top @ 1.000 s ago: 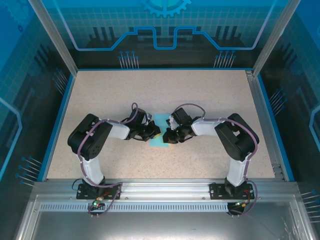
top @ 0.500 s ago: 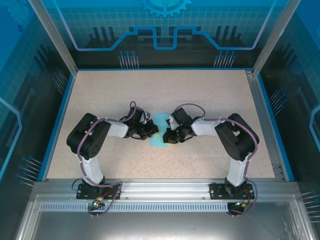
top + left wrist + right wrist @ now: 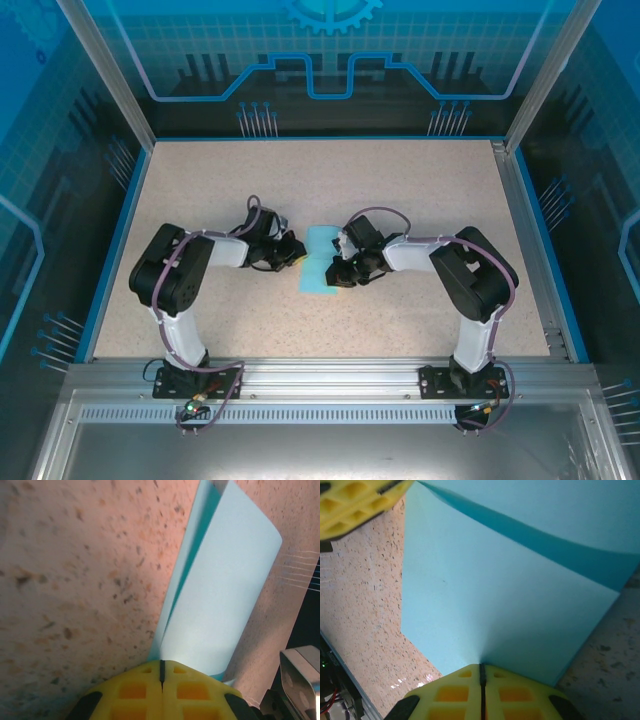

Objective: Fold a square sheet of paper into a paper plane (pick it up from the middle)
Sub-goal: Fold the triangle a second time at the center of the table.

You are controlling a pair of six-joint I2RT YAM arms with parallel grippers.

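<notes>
At the near edge, two black and white arms are bolted to a silver metal rail [image 3: 320, 372]. The left arm [image 3: 172, 300] stands at 7 o'clock and the right arm [image 3: 478, 300] stands at 5 o'clock. Each arm goes up from its base to a big black elbow. Then it bends in and reaches low over the speckled tan table [image 3: 330, 180] toward the middle. The front part of the left arm points to 3 o'clock. The front part of the right arm points to 9 o'clock. The two wrists face each other.

The thin light-blue sheet of paper [image 3: 318, 250] lies near the middle of the table, between the two pincers. It is folded over. Its top flap stands up a little off the layer below, with a dark gap between them.

The right gripper [image 3: 338, 272] is at the paper's 4 o'clock side. Its yellow fingers are pressed tight together, and the edge of the paper is pinched between them.

The left gripper [image 3: 294, 256] is at the paper's 9 o'clock side. Its yellow fingers are pressed tight together too, with only a thin line between them. The tips sit right at the paper's edge, where the two layers meet. It is not clear if they pinch the paper or only touch it.

Farther off, the table runs on to a blue see-through wall [image 3: 330, 60] at 12 o'clock.
</notes>
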